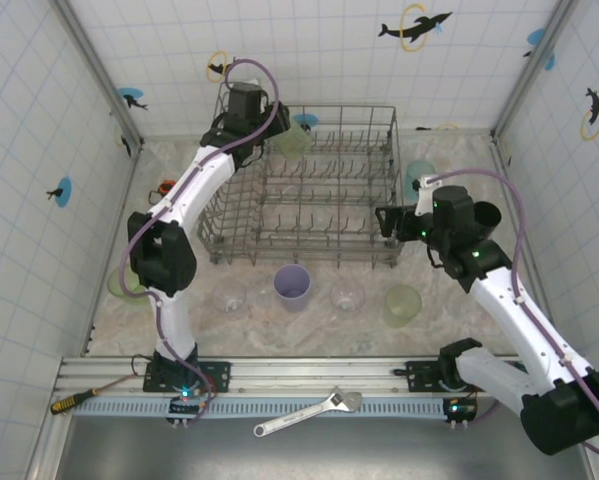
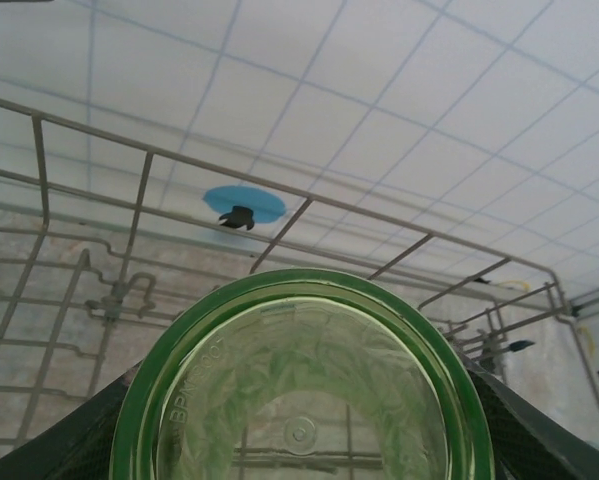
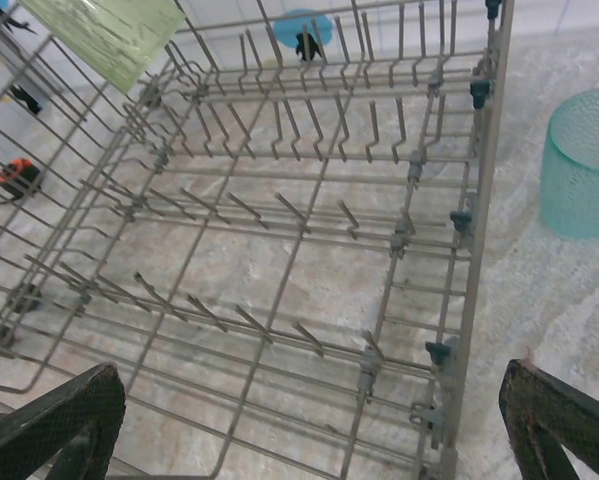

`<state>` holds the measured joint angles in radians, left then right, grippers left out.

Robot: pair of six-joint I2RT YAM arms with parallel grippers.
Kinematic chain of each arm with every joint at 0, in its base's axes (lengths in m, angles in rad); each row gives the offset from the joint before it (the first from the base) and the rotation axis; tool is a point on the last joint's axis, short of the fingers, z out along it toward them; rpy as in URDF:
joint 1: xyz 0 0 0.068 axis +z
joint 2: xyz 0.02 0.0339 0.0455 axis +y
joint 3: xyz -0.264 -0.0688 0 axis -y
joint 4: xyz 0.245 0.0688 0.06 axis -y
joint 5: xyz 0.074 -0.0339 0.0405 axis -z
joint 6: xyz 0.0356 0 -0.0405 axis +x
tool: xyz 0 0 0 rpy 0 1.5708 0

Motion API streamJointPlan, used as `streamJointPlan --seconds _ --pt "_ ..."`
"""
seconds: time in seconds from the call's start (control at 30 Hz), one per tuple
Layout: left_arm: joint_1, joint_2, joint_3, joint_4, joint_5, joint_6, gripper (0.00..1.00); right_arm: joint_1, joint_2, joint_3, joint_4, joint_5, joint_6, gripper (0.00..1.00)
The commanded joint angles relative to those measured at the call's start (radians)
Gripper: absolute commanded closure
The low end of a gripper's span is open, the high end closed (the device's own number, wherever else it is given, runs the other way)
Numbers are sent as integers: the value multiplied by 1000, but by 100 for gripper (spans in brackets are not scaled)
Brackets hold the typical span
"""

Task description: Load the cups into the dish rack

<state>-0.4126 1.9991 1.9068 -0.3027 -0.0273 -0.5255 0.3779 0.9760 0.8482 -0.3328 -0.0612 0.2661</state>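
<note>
Green plastic peeks out at 9 o'clock in the top view: a half-hidden cup (image 1: 116, 284) behind the left arm. A small orange tape measure (image 1: 165, 187) lies past it, hard to make out.

The left gripper (image 1: 283, 132) squeezes a pale green cup (image 2: 299, 400) at the 11 o'clock corner of the dish rack (image 1: 309, 215), above the wires. In the left wrist view this cup is round, ribbed and see-through, and its lower part is cut off.

The rack is grey wire with rows of thin spikes. At its 6 o'clock side, on the speckled table (image 1: 309, 330), stand a clear cup (image 1: 229, 296), a purple cup (image 1: 292, 285), a second clear cup (image 1: 346, 294) and a light green cup (image 1: 402, 305).

The right gripper (image 3: 309, 425) is wide open with nothing in it, at the rack's 3 o'clock side. A bumpy teal cup (image 3: 584, 160) stands near that wall. A black cup (image 1: 487, 215) sits close behind the right wrist, hard to tell from the arm.
</note>
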Motion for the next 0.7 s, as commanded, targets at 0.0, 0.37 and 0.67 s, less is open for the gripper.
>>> streamJointPlan --seconds 0.0,0.37,0.67 --pt "-5 27 42 -10 -41 58 100 -5 -18 -24 -36 18 -33 0" --pt "-71 79 54 -6 -88 142 100 -23 -51 -52 -78 29 -49 0" --pt "-93 65 79 -1 -167 201 100 -32 -62 -55 -56 9 -32 0"
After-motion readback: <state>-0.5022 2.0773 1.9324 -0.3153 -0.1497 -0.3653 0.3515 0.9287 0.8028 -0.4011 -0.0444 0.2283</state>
